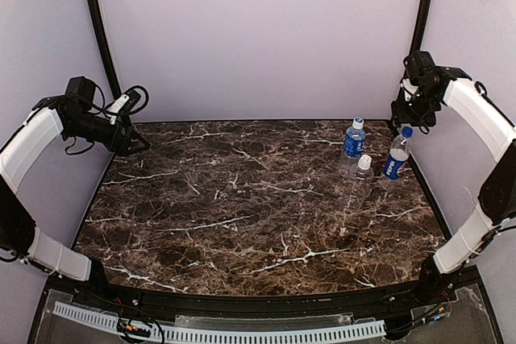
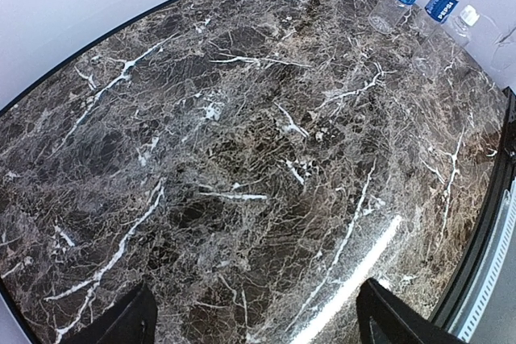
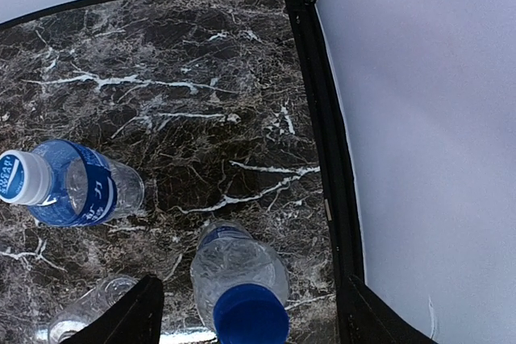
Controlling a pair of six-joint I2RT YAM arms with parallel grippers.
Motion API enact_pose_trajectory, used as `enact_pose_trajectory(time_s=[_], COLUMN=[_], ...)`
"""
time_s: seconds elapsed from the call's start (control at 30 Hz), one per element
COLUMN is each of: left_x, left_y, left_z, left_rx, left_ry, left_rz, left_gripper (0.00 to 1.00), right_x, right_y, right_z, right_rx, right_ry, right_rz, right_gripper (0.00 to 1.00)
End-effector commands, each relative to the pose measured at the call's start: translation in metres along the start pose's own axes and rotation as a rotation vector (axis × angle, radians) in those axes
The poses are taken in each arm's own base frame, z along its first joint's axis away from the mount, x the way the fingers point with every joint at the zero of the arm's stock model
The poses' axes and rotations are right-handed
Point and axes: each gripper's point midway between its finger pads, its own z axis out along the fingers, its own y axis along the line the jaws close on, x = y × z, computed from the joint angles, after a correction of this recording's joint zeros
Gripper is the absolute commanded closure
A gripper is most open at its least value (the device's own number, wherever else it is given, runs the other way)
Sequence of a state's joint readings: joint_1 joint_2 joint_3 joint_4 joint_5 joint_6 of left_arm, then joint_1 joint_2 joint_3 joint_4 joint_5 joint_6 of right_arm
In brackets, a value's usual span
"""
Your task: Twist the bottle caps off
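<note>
At the far right corner of the worktop (image 1: 242, 215): all three bottles standing upright, close together, every cap seated on its neck.

Blue cap (image 3: 251, 314) tops the blue-banded bottle (image 1: 395, 163) nearest the right edge. Right claw (image 1: 409, 120) hangs directly over it. In the right wrist view the cap lies between the two dark fingers (image 3: 139, 313), with a clear gap on both sides and no contact. Claw released, holding nothing.

Second banded bottle (image 1: 353, 142), with the rear white cap (image 1: 357, 122), stands just left of the first and a little farther back. Plain bottle (image 1: 358, 187), with the front white cap (image 1: 364, 162), stands in front of that pair, nearest the arm bases. Whether any bottles touch one another: cannot tell.

Left claw (image 1: 139, 142) is well apart from all of this, above the far left corner of the worktop, close to the walls (image 1: 258, 38). Left wrist view: its fingertips (image 2: 129, 324) are spread wide at the bottom edge, marble between them. Released, nothing held. The three bottles appear small at the top right of that view.

Worktop surface: dark brown marble pattern with white veins. Walls pale, on three sides.
</note>
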State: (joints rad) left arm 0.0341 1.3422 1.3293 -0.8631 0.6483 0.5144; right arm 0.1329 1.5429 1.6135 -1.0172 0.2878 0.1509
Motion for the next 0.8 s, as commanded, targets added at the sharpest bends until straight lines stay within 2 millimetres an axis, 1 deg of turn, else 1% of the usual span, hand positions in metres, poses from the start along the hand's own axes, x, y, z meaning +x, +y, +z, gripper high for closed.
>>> enact_pose_trajectory(time_s=[0.0, 0.07, 0.17, 0.23, 0.3, 0.37, 0.47, 0.53, 0.57, 0.67, 0.7, 0.77], left_x=[-0.005, -0.005, -0.007, -0.008, -0.009, -0.01, -0.01, -0.01, -0.01, -0.01, -0.01, -0.011], left_y=[-0.012, -0.012, -0.012, -0.013, -0.014, -0.015, -0.015, -0.016, -0.016, -0.015, -0.015, -0.016], left_z=[-0.006, -0.006, -0.006, -0.007, -0.007, -0.008, -0.008, -0.008, -0.008, -0.007, -0.008, -0.008], left_rx=[0.029, 0.031, 0.03, 0.032, 0.037, 0.038, 0.038, 0.04, 0.039, 0.041, 0.042, 0.045], left_ry=[-0.016, -0.017, -0.024, -0.034, -0.038, -0.038, -0.039, -0.039, -0.039, -0.036, -0.037, -0.039], left_rz=[0.018, 0.018, 0.022, 0.03, 0.034, 0.036, 0.037, 0.039, 0.04, 0.04, 0.04, 0.042], left_gripper=[0.14, 0.14, 0.14, 0.14, 0.14, 0.14, 0.14, 0.14, 0.14, 0.14, 0.14, 0.14], right_x=[0.005, 0.006, 0.011, 0.01, 0.009, 0.009, 0.012, 0.013, 0.013, 0.012, 0.011, 0.006], right_y=[-0.009, -0.005, -0.005, -0.004, -0.002, 0.0, 0.0, 0.0, 0.0, 0.0, -0.001, -0.001], right_z=[0.006, 0.011, 0.017, 0.019, 0.021, 0.023, 0.026, 0.026, 0.026, 0.023, 0.021, 0.013], right_rx=[0.018, -0.018, -0.021, -0.03, -0.058, -0.073, -0.074, -0.074, -0.075, -0.077, -0.078, -0.084], right_ry=[0.006, 0.013, 0.026, 0.016, 0.007, 0.012, 0.019, 0.019, 0.018, 0.011, 0.008, -0.003], right_rz=[0.014, 0.019, 0.028, 0.033, 0.04, 0.047, 0.052, 0.054, 0.054, 0.052, 0.053, 0.055], right_gripper=[0.28, 0.29, 0.33, 0.38, 0.45, 0.49, 0.58, 0.67, 0.76, 0.97, 1.0, 1.0])
